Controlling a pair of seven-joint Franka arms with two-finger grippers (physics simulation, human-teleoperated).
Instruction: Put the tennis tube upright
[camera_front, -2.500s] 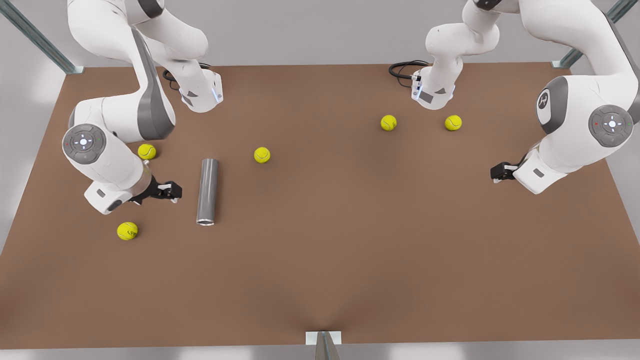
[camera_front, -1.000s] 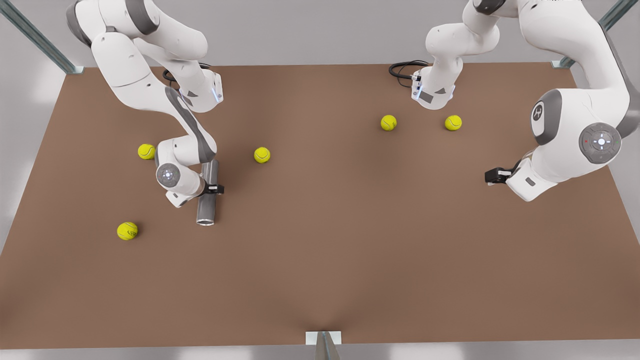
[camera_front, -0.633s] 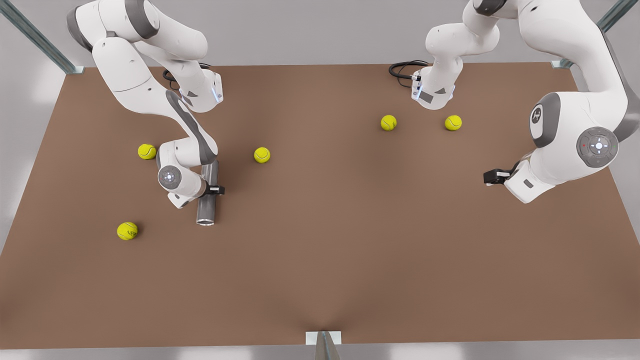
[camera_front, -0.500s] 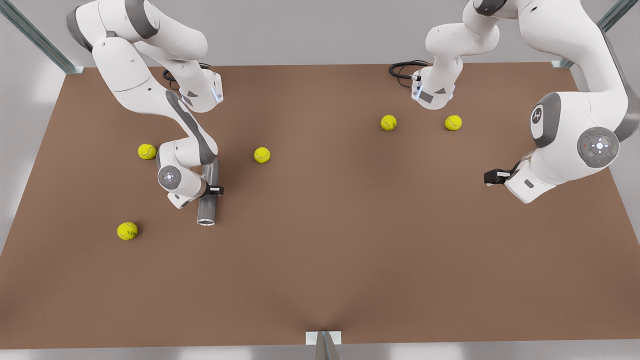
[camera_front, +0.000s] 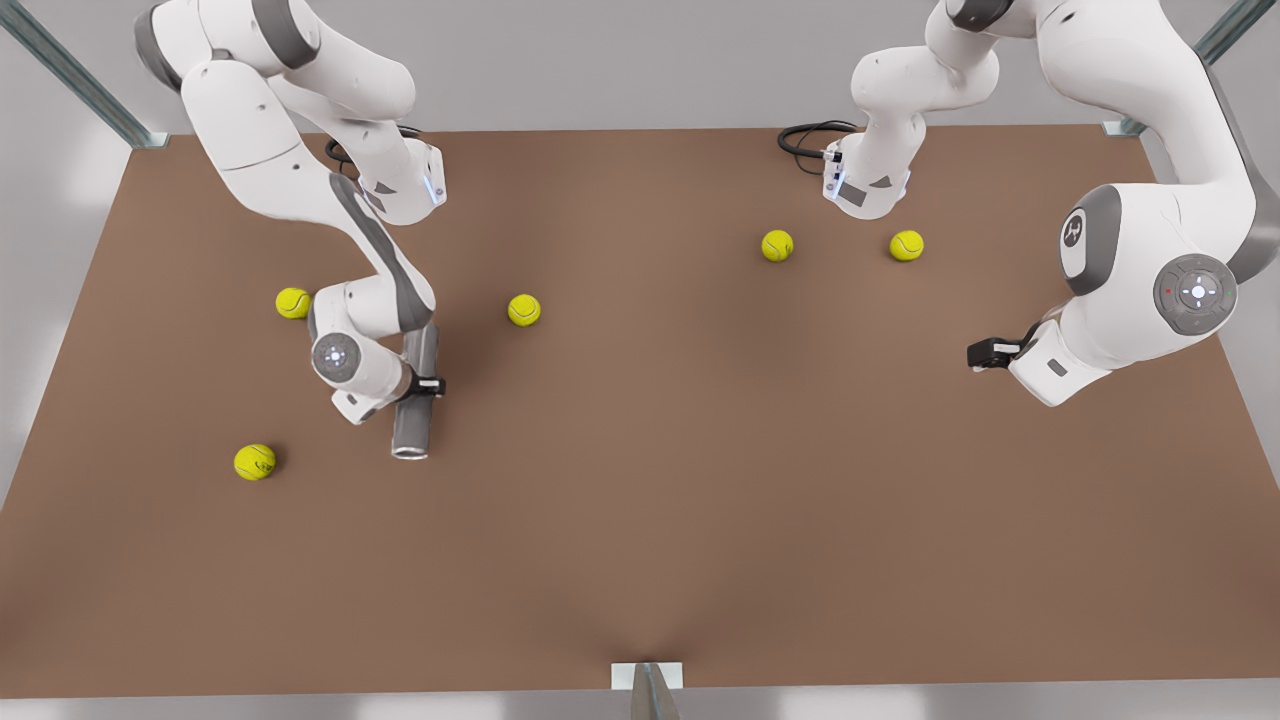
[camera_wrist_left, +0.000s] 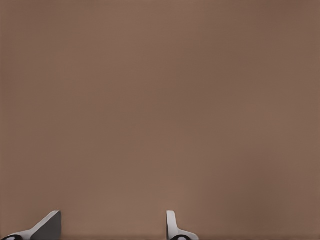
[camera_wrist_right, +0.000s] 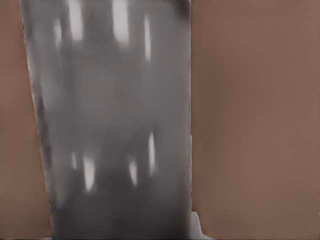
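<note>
Front view showed your right tool (camera_front: 428, 385) clamped across the tennis tube (camera_front: 414, 410), which lay flat on the worktop (camera_front: 700, 500) at the front view's left. Your left tool (camera_front: 985, 352) waited open, well apart.

The right gripper (camera_front: 425, 384), at the left of the front view, is bent low from an arm that folds down from the upper left, its jaws clamped across the tennis tube (camera_front: 414, 400). The left gripper (camera_front: 978, 353) hangs at the right of the front view, jaws spread apart, its arm waiting there.
</note>
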